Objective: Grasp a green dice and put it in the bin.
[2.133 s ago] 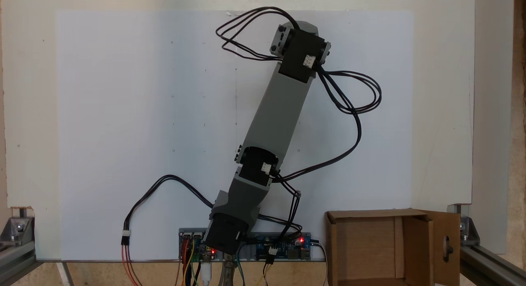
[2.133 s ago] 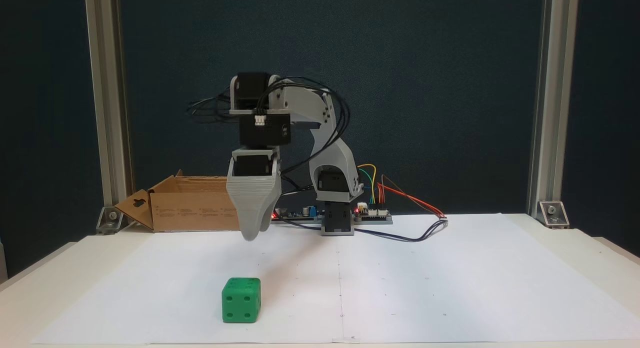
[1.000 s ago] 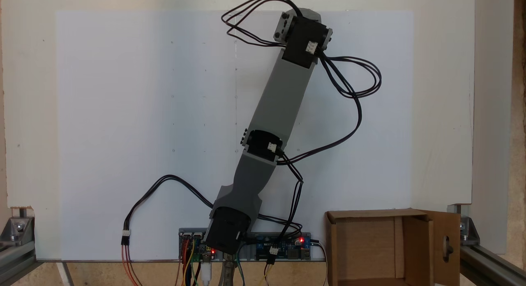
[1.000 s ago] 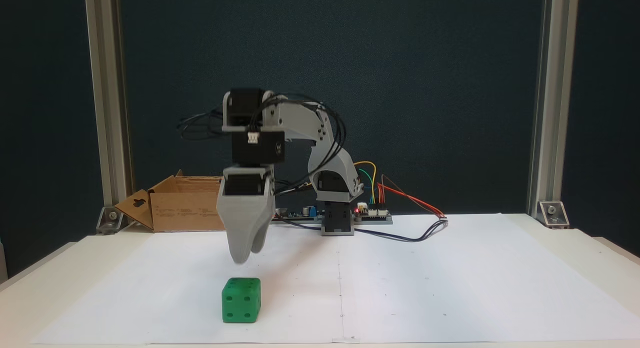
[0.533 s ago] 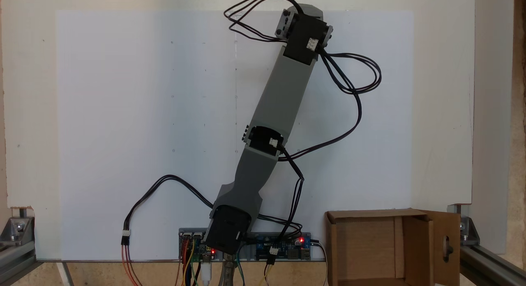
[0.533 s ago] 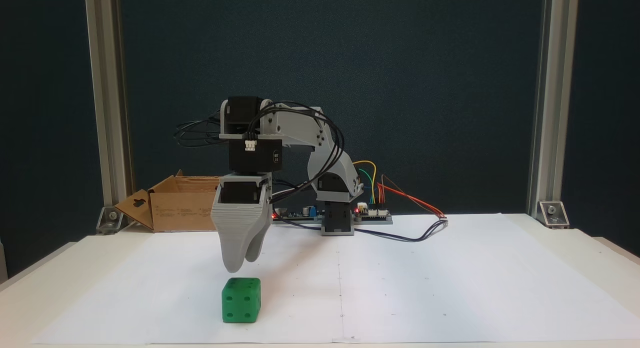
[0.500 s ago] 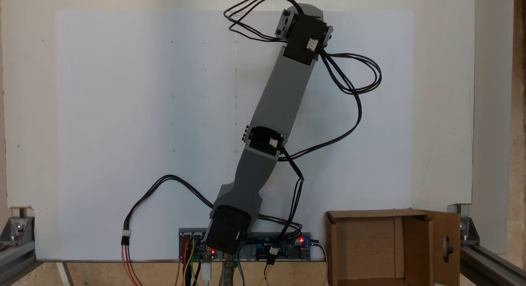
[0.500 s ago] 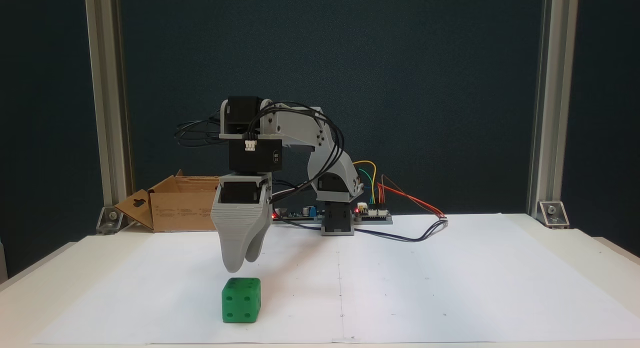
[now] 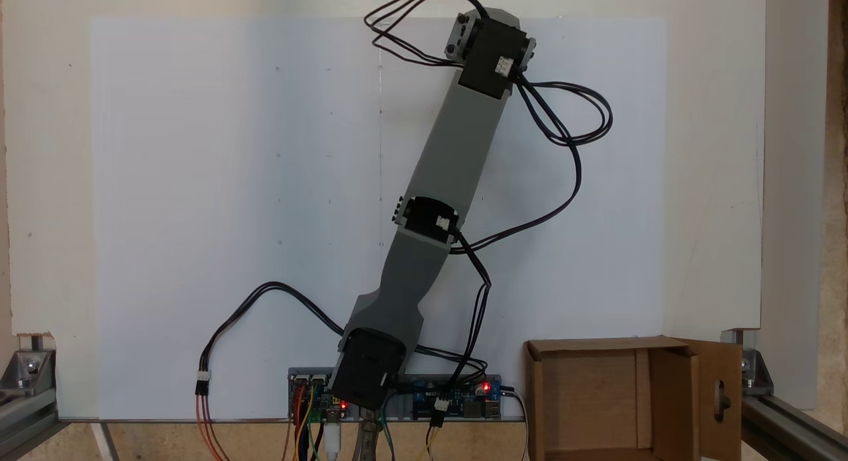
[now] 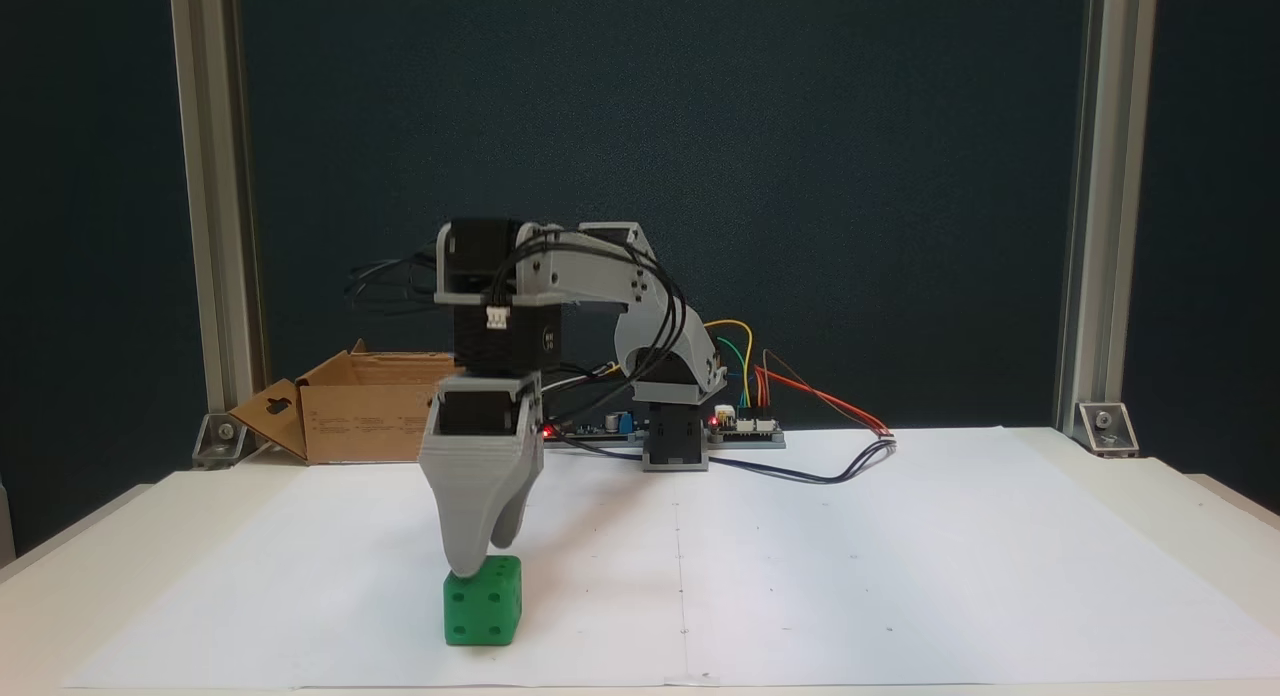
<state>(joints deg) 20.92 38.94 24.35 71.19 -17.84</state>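
Note:
The green dice sits on the white paper near the front edge, left of centre, with a four-pip face toward the camera. My gripper points straight down right over it, open by a small gap. The nearer grey jaw overlaps the dice's top left corner, and the farther jaw ends at the dice's top edge. Seen from above, the stretched arm's black wrist motor covers the dice. The brown cardboard bin stands open beside the arm's base, with its cut-out flap folded outward.
Circuit boards with coloured wires lie at the arm's base. Black cables loop out beside the forearm. Aluminium posts stand at the table's back corners. The white paper covers most of the table.
The arm has stretched farther out and dropped. The gripper came down from well above the dice until its tips reached the dice's top. The dice has not moved.

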